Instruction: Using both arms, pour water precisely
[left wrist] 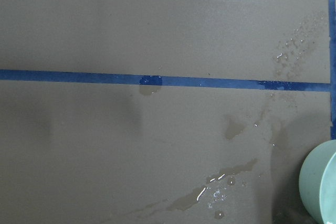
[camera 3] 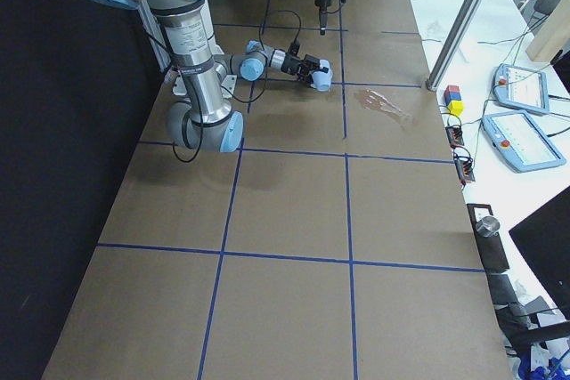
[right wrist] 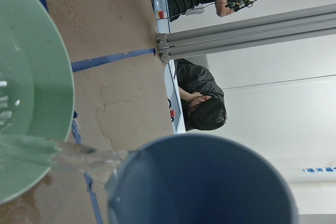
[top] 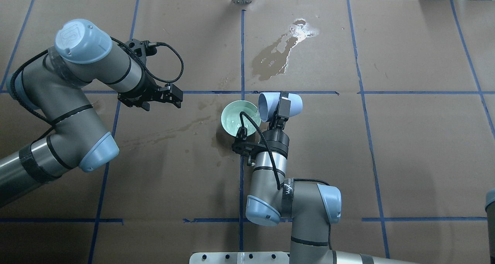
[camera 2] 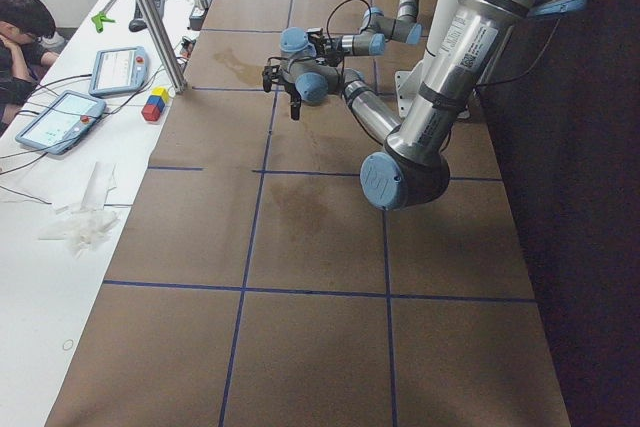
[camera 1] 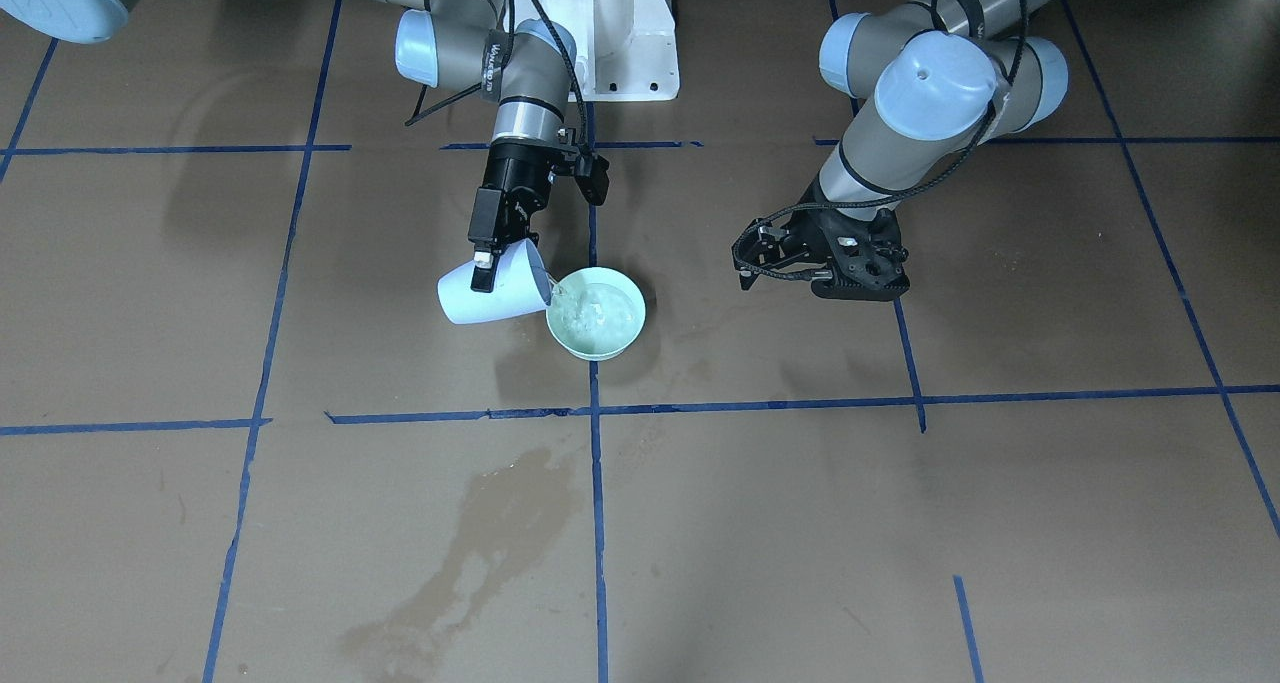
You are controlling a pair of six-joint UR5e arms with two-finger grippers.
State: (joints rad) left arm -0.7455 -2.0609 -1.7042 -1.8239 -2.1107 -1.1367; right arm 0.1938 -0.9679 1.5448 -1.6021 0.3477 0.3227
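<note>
The water [right wrist: 68,153] runs in a clear stream from the tilted pale blue cup [right wrist: 210,182] into the green bowl [right wrist: 37,93], seen clearest in the right wrist view; the front view shows ripples in the bowl. The right gripper [camera 1: 490,268] clamps the cup's wall just beside the bowl. The left gripper [camera 1: 748,261], fingers spread, hangs well apart from the bowl. White lettering on the right arm [top: 288,188] is unreadable. The bowl sits well away from the table [camera 1: 900,523] edges
</note>
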